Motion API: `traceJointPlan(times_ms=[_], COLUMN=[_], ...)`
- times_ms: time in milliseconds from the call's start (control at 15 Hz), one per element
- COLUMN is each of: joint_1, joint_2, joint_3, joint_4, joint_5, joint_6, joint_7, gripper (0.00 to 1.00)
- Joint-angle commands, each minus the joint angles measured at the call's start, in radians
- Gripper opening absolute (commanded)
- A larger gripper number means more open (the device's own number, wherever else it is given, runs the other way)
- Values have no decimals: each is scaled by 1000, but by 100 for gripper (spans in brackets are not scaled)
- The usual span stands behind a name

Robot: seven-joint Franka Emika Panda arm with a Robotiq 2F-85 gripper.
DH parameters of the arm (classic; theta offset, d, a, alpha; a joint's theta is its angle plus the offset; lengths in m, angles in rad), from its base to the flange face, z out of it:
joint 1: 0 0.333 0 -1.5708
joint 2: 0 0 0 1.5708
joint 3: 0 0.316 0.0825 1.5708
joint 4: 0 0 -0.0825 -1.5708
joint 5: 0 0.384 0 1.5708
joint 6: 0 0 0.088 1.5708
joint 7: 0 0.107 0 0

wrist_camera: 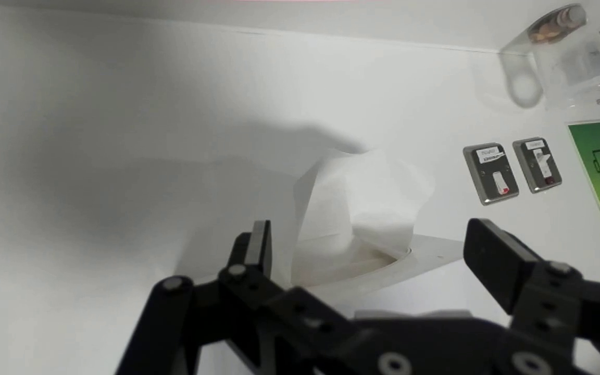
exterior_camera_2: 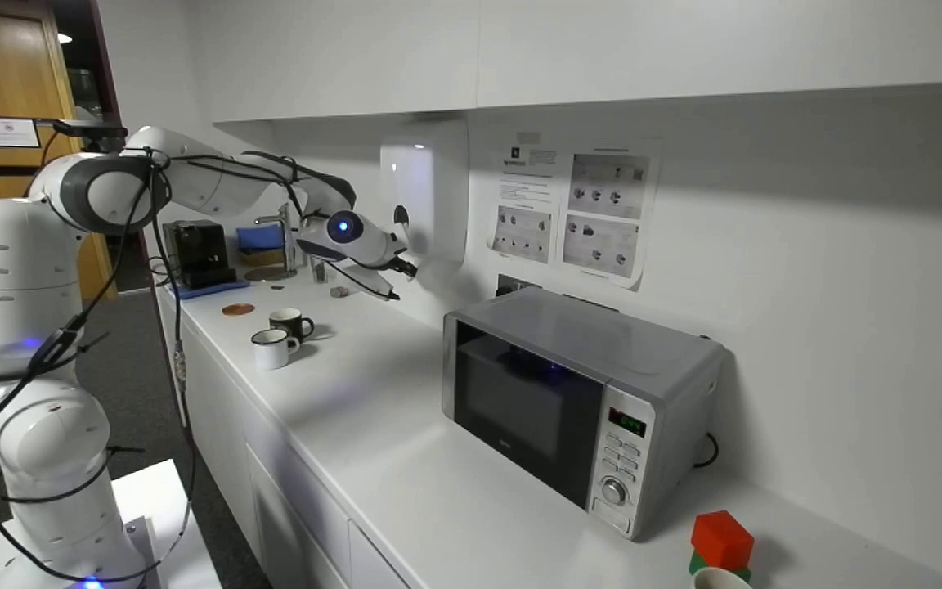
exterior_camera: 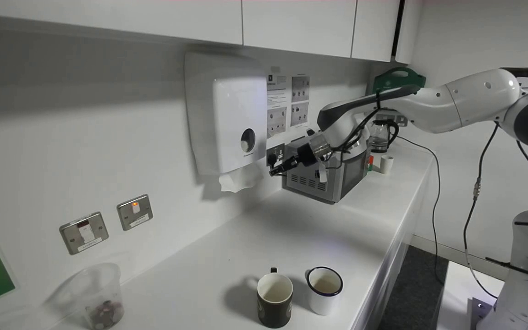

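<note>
Over by the wall there's a long white counter (exterior_camera: pixel 227 261), with big white cabinets (exterior_camera: pixel 298 25) running above it. The robot arm (exterior_camera: pixel 433 104) stretches in from the right in an exterior view, and the grey microwave (exterior_camera: pixel 309 183) sits toward the far end of the counter. Left of that, a chunky white towel dispenser (exterior_camera: pixel 234 110) is fixed to the wall.

The gripper (wrist_camera: pixel 369 229) is up near the bottom of the dispenser — its two black fingers are spread wide, pretty clear from the wrist view. The paper towel (wrist_camera: pixel 357 208) hangs out of the underside of the dispenser and shows between those fingers there. In an exterior view the fingertips (exterior_camera: pixel 274 172) are just right of the towel, and it looks like there's a gap.

Smaller stuff on the near part: a clear tumbler (exterior_camera: pixel 103 282) with brownish bits in the bottom on the left, a dark mug (exterior_camera: pixel 275 308) standing upright, and a white mug with a dark rim (exterior_camera: pixel 323 300) just right of it. Two metal switch plates (exterior_camera: pixel 134 212) are on the left wall, the farther one glowing orange.
</note>
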Motion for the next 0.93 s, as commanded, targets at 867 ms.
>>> traceJointPlan(times_ms=[867], joint_1=[-6], joint_2=[189], joint_3=[10], joint_4=[227], joint_5=[9], joint_6=[2], joint_7=[-43], gripper=[100])
